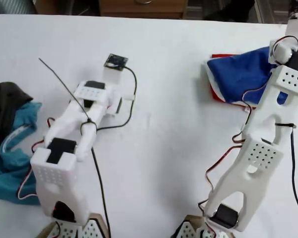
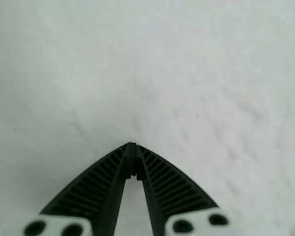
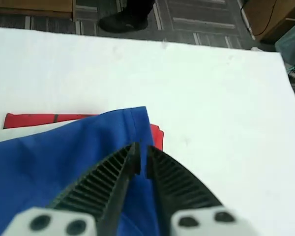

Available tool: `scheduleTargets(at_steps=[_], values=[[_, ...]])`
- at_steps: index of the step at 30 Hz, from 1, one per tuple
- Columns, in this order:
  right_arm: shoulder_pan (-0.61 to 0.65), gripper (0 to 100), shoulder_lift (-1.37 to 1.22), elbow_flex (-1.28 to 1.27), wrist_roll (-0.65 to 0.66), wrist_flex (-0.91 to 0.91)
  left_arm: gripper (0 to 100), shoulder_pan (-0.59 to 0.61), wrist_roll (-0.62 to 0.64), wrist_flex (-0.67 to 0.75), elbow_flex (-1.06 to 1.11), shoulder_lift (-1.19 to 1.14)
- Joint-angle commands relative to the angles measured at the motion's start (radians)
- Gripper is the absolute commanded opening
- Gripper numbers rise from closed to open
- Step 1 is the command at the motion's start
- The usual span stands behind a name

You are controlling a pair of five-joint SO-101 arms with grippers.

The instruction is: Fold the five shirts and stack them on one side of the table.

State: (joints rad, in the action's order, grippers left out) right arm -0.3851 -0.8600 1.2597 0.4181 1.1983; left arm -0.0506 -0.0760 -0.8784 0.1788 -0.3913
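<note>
A blue shirt [image 1: 238, 74] lies folded on a flat red shirt [image 1: 219, 94] at the table's right side. My right gripper [image 3: 141, 150] is over the blue shirt [image 3: 64, 162], its jaws closed to a thin slit on the cloth; the red shirt [image 3: 44, 119] peeks out beyond it. From above, the right gripper [image 1: 280, 49] sits at the blue shirt's far right corner. A black shirt [image 1: 5, 106] and a teal shirt [image 1: 10, 166] lie crumpled at the left edge. My left gripper [image 2: 132, 147] is shut and empty over bare white table, left of centre.
A small black board [image 1: 115, 61] with a cable is the left arm's wrist camera, and a thin black wire [image 1: 59, 82] slants beside it. The white table [image 1: 174, 129] stretches between the arms. Floor and furniture lie past the far edge.
</note>
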Motion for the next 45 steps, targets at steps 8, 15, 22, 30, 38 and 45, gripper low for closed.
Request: scheduleTargets(at_steps=[8,15,22,30,38,45], values=[[0.002,2.2,-0.194,-0.008,-0.008,-0.225,3,0.005,0.005,0.014,-0.019,0.008],[0.001,2.2,-0.3,-0.008,-0.008,-0.328,3,0.005,0.005,0.014,-0.019,0.006],[0.004,2.3,-0.248,-0.006,-0.008,-0.335,3,0.005,0.005,0.014,-0.019,0.006],[0.004,2.7,0.015,-0.006,-0.012,-0.26,3,0.003,0.005,0.014,-0.019,0.006],[0.008,2.8,0.243,-0.006,-0.009,0.004,3,0.002,0.005,0.014,-0.019,0.006],[0.025,2.8,0.412,-0.008,-0.008,0.348,3,0.012,-0.003,-0.083,-0.038,0.069]])
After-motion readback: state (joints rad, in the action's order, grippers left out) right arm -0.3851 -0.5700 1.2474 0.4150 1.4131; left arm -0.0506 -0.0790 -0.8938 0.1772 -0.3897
